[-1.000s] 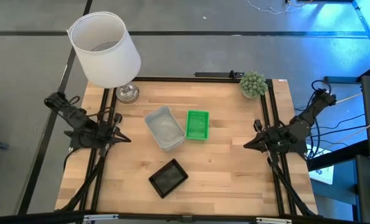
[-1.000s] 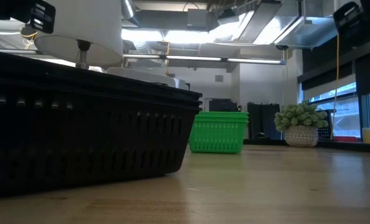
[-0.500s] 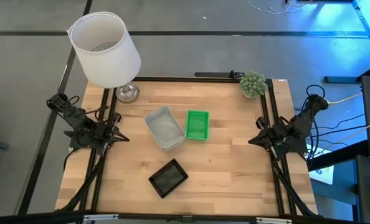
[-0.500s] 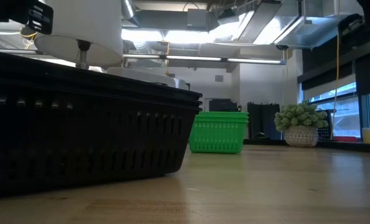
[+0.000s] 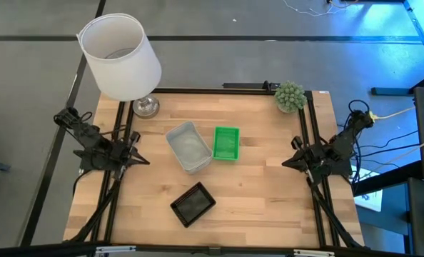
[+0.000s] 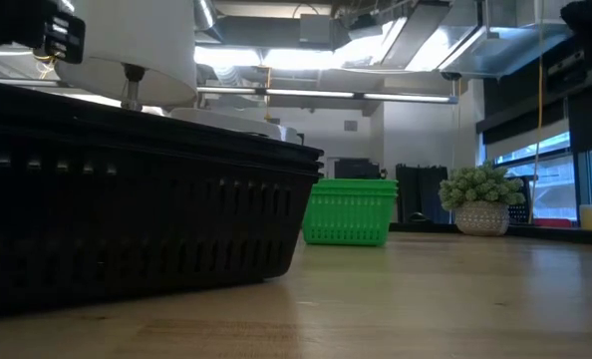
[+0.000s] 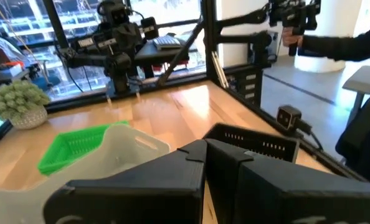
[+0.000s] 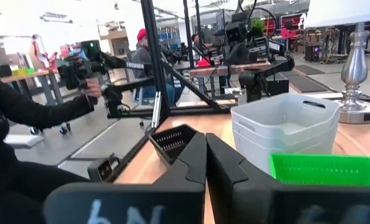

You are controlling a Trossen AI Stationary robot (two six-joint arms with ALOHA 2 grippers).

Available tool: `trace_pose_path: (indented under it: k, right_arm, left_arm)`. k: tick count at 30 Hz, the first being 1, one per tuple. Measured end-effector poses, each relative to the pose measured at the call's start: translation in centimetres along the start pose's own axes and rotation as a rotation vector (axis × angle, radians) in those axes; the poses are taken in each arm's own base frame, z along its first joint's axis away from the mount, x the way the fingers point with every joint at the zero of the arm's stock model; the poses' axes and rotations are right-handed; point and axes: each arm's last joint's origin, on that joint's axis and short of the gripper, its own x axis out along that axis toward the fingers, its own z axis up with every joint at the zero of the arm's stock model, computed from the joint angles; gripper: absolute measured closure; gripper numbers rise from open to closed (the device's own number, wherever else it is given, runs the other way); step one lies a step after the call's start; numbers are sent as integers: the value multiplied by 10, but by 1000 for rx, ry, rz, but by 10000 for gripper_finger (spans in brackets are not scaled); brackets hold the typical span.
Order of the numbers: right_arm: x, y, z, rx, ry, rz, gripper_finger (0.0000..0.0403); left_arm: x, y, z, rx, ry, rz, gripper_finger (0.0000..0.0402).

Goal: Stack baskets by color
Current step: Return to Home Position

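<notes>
Three stacks of baskets rest with their bottoms on the wooden table. The grey-white stack (image 5: 189, 146) stands mid-table, with the green stack (image 5: 226, 143) just to its right. The black stack (image 5: 193, 203) sits nearer the front edge. My left gripper (image 5: 145, 161) hangs shut above the table's left edge, pointing level toward the middle. My right gripper (image 5: 284, 163) hangs shut above the right edge, also pointing inward. Neither holds anything. The left wrist view shows the green stack (image 7: 73, 146), the grey-white stack (image 7: 126, 149) and the black stack (image 7: 253, 142) beyond the shut fingers.
A lamp with a white shade (image 5: 120, 56) stands on its metal base (image 5: 145, 106) at the far left corner. A small potted plant (image 5: 290, 96) stands at the far right corner. Black frame rails (image 5: 312, 135) run along both side edges. People show in the room beyond the table.
My right arm has hardly moved, only turning slightly, its gripper staying shut and level. The baskets have not moved.
</notes>
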Motion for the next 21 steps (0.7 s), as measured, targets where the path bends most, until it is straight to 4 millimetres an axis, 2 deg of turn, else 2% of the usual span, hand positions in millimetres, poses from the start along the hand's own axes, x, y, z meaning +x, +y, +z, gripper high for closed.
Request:
trace_pose_path:
  k: [8,11,17,21]
  right_arm:
    - [6,0,-30,-44,-10,10,402]
    - [7,1,-31,-82,-2,34,402]
    - [7,3,-33,-128,12,116,402]
    - [7,4,-33,-100,22,151,402]
  left_arm:
    - [17,-9,-37,13,15,3,402]
    - [21,-12,-51,14,18,6,402]
    - [22,-13,-51,112,-12,-23,401]
    - [22,-11,-51,131,-4,35,401]
